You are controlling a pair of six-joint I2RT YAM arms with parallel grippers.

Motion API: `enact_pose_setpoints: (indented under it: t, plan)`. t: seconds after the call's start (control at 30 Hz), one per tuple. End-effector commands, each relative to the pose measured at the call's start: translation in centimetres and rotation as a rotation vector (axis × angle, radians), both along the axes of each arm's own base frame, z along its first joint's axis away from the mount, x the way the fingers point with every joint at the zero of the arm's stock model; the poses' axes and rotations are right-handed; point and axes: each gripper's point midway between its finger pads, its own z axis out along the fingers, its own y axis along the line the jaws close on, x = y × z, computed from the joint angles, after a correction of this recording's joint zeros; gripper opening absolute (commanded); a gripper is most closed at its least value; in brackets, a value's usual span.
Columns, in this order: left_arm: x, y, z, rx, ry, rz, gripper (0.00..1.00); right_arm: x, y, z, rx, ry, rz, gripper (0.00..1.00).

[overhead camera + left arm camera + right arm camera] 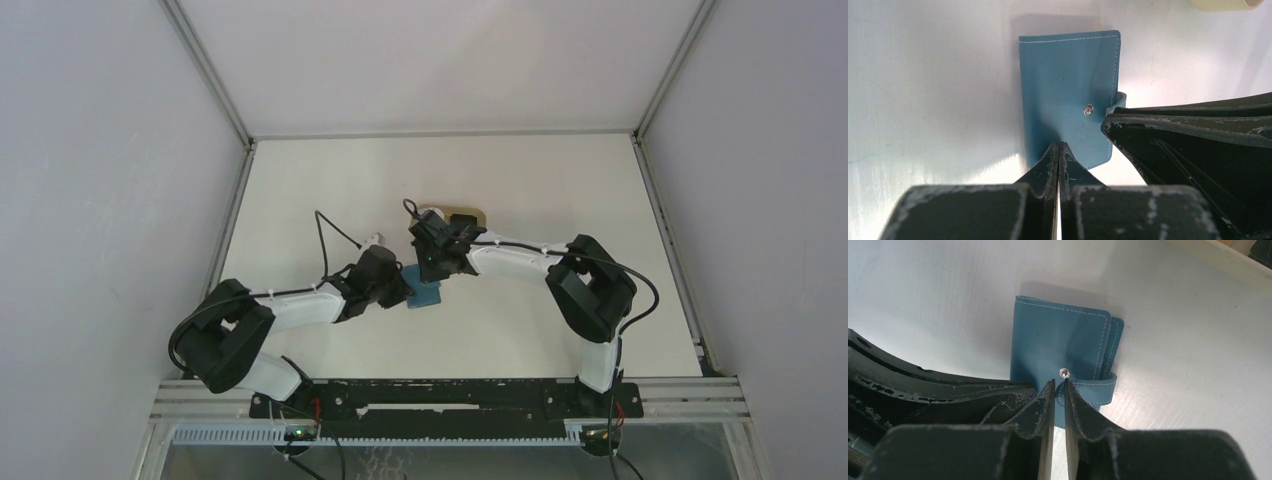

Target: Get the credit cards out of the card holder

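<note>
The teal-blue card holder [428, 294] lies folded shut on the table between my two grippers. In the left wrist view the card holder [1063, 75] shows its snap stud bare. My left gripper [1059, 145] is shut, with its tips resting on the holder's near edge; it also shows in the top view [404, 291]. In the right wrist view my right gripper [1060, 384] is closed to a narrow gap around the holder's loose snap tab [1093, 389], just below the stud. The right gripper also shows in the top view [431, 271]. The credit cards are hidden inside.
A beige oval tray [468, 214] sits just behind the right gripper, and its rim shows in the left wrist view [1223, 4]. White walls with metal rails enclose the table on the left, right and back.
</note>
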Motion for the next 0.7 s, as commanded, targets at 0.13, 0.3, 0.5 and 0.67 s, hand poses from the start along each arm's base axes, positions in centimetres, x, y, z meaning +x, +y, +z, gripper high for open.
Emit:
enact_pose_setpoints:
  t: [0.13, 0.3, 0.5, 0.67]
  plan:
    - [-4.4, 3.6, -5.3, 0.189, 0.176, -0.039, 0.00, 0.5, 0.8, 2.2, 0.013, -0.072, 0.031, 0.11]
    - [-4.4, 3.5, -5.4, 0.188, 0.178, -0.039, 0.00, 0.7, 0.8, 2.7, 0.019, -0.087, 0.029, 0.00]
    - [-4.5, 3.5, -5.5, 0.186, 0.182, -0.041, 0.00, 1.5, 1.2, 3.5, 0.035, -0.125, 0.026, 0.00]
    - [-4.5, 3.5, -5.5, 0.187, 0.181, -0.040, 0.00, 2.6, 2.0, 4.5, 0.051, -0.156, 0.032, 0.00]
